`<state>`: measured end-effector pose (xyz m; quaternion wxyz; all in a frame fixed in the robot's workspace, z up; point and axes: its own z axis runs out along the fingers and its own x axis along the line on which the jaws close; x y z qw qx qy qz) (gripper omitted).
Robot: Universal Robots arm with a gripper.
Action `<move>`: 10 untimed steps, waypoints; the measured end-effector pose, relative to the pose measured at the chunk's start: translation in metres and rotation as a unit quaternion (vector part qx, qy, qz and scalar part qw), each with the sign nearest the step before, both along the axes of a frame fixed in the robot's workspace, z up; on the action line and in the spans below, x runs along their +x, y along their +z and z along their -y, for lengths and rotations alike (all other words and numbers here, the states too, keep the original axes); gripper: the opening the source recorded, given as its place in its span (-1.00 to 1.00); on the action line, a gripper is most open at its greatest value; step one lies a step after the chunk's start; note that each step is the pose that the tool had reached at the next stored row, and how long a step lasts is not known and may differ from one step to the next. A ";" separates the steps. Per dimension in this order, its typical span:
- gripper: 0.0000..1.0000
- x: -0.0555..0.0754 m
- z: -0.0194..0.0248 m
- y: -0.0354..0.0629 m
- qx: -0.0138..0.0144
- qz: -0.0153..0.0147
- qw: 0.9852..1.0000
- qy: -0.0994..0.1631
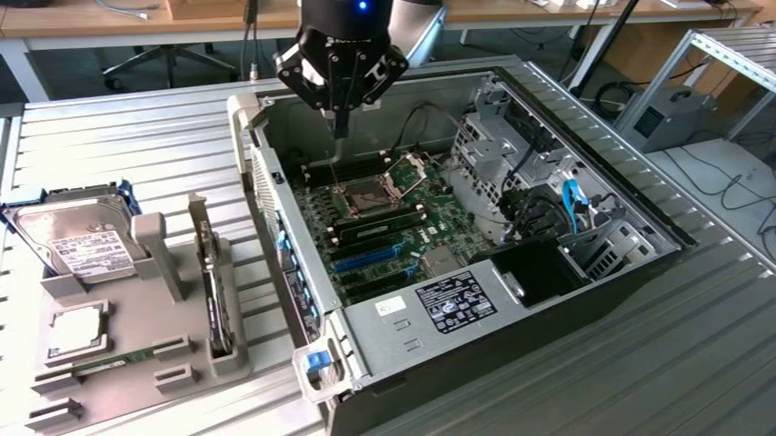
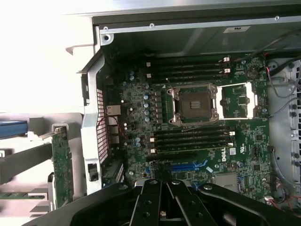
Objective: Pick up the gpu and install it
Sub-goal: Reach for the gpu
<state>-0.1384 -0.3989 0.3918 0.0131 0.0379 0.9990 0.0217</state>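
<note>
A ribbed metal bench (image 1: 158, 154) carries the work, with desks, an office chair and loose cables behind its far edge. An open computer case (image 1: 631, 227) lies on its side across the middle of the bench. Its motherboard (image 1: 401, 218) faces up, showing the empty processor socket (image 1: 363, 198), dark memory slots and blue expansion slots. Drive cages and a blue cable (image 1: 576, 200) crowd the side of the case towards the exterior view's right.

A grey holder (image 1: 145, 381) sits by the bench edge at the exterior view's left. A hard drive (image 1: 79, 245) stands in it, and a processor chip (image 1: 73, 331) and a memory stick (image 1: 115, 361) lie in it.

The gpu (image 1: 217, 300) stands on edge in the holder's slot nearest the case. It is a thin dark card, and the wrist view shows its green board side (image 2: 61, 165). The case's perforated side wall (image 2: 101, 122) rises between the gpu and the motherboard.

The gripper (image 1: 342, 127) hangs over the motherboard, well apart from the gpu. Its jaws are pressed together with nothing between them.
</note>
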 end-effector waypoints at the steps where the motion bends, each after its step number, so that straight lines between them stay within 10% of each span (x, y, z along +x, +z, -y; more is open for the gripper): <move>1: -0.79 0.000 0.0000 0.0000 0.000 0.000 1.000 0.000; 10: -0.79 -0.004 0.0000 -0.0002 0.000 0.000 1.000 0.000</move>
